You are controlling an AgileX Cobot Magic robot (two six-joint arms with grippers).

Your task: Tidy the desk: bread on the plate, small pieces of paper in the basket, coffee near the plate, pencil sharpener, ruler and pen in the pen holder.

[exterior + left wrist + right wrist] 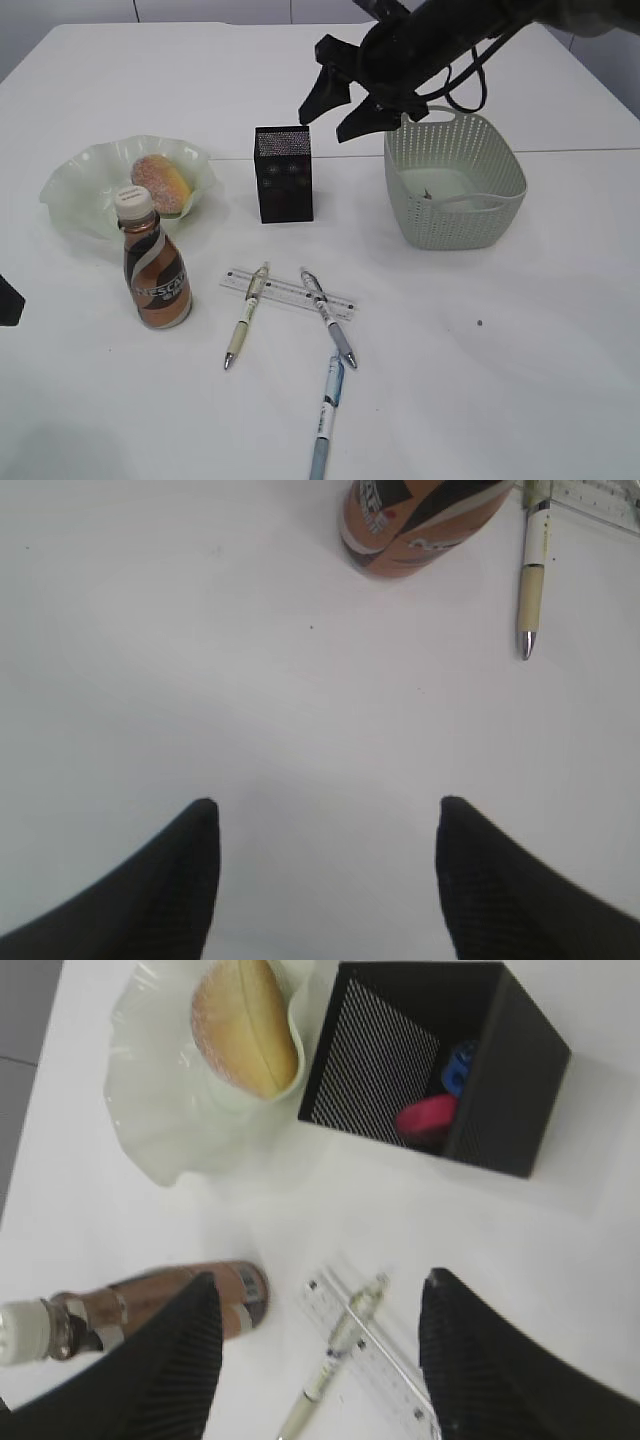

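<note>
The bread (160,182) lies in the ruffled green plate (70,185), and the coffee (155,268) stands upright just in front of it. The ruler (290,293) lies flat mid-table with two pens across it, one cream (246,318) and one grey (328,318); a blue pen (326,412) lies nearer. The black pen holder (505,1070) has a pink (425,1117) and a blue (460,1065) sharpener-sized piece inside. My right gripper (340,105) hangs open and empty above it, beside the basket (455,185). My left gripper (328,805) is open over bare table near the coffee (415,525).
The basket holds a tiny dark scrap (428,194), too small to identify as paper. A table seam runs behind the pen holder. A small dark speck (479,323) sits on the table at the right.
</note>
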